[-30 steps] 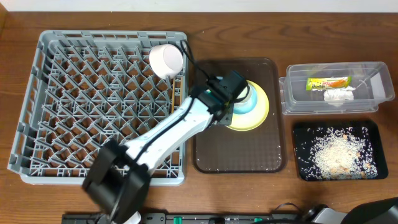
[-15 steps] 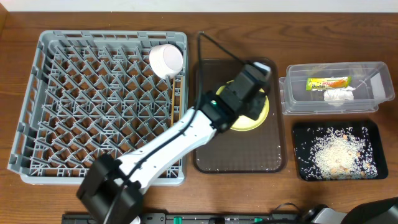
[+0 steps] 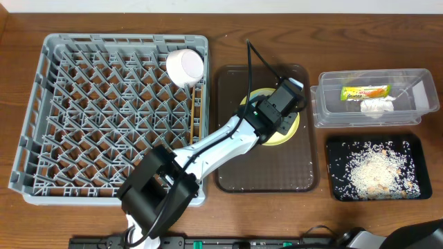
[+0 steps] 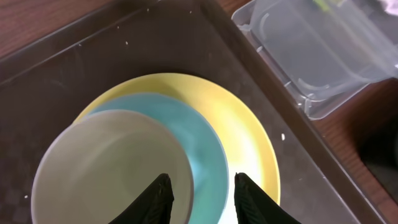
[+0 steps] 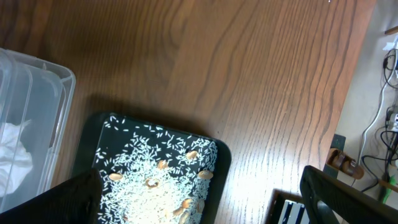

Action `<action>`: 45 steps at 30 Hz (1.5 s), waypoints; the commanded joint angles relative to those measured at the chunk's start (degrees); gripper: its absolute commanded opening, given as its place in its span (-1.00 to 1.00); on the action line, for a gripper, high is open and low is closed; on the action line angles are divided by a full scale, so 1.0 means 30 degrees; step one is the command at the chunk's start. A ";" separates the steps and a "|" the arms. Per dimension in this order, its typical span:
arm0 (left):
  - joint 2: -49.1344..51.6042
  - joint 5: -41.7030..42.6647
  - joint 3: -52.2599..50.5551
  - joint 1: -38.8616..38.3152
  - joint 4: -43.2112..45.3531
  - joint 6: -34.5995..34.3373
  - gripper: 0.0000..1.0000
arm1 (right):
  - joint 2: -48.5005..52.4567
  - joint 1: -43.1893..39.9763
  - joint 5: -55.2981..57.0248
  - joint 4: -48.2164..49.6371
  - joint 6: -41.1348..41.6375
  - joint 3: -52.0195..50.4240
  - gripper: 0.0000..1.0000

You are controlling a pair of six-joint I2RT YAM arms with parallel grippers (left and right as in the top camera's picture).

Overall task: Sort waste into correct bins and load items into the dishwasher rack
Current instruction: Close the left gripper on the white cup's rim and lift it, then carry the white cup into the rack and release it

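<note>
Now the left gripper (image 4: 202, 198), its jaws apart, hangs over the white bowl (image 4: 106, 168) that sits in the light blue bowl (image 4: 202, 146) on the yellow plate (image 4: 252, 134), so I think it should go down straight, one finger inside the near rim, and close gently.

Table: I read one brown wooden table (image 3: 263, 214) with clear grain. It fills nearly the whole overhead view and is the only furniture I can identify.
Far edge: a thin pale strip (image 3: 221, 4) runs along the far side of the table. I cannot tell whether it is wall or floor.
Near edge: a dark rail (image 3: 221, 243) with small green parts lies along the near side.
Right side: in the right wrist view the table ends at a straight edge. Beyond it I see a pale surface (image 5: 373, 93) with loose dark cables (image 5: 390, 61).
Light: even and soft, with a dull sheen on the wood.
</note>
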 commanded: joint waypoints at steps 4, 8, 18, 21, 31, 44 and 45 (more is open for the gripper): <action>0.0335 -0.0517 0.0117 0.0058 0.0022 0.0270 -0.28 | -0.0124 -0.0087 0.0211 -0.0015 0.0342 0.0000 0.98; 0.0335 -0.0517 0.0117 0.0058 -0.0189 0.0262 -0.28 | -0.0124 -0.0087 0.0211 -0.0015 0.0342 0.0000 0.99; 0.1253 -0.0539 0.0109 0.0058 -0.0248 0.0270 -0.29 | -0.0124 -0.0087 0.0211 -0.0015 0.0342 0.0000 0.98; 0.1188 -0.1290 0.0117 0.0058 -0.0029 0.0262 -0.37 | -0.0124 -0.0087 0.0211 -0.0022 0.0342 0.0000 0.98; -0.0918 -0.3381 0.0124 0.0073 0.0029 0.0262 -0.88 | -0.0124 -0.0087 0.0204 -0.0015 0.0342 0.0000 0.99; -0.7614 0.4670 0.0138 0.3861 -0.2623 -0.3504 -0.87 | -0.0124 -0.0087 0.0204 -0.0015 0.0342 0.0000 0.98; -0.7883 0.6280 0.0138 0.4656 -0.2667 -0.3993 -0.88 | -0.0124 -0.0087 0.0211 -0.0015 0.0342 0.0000 0.98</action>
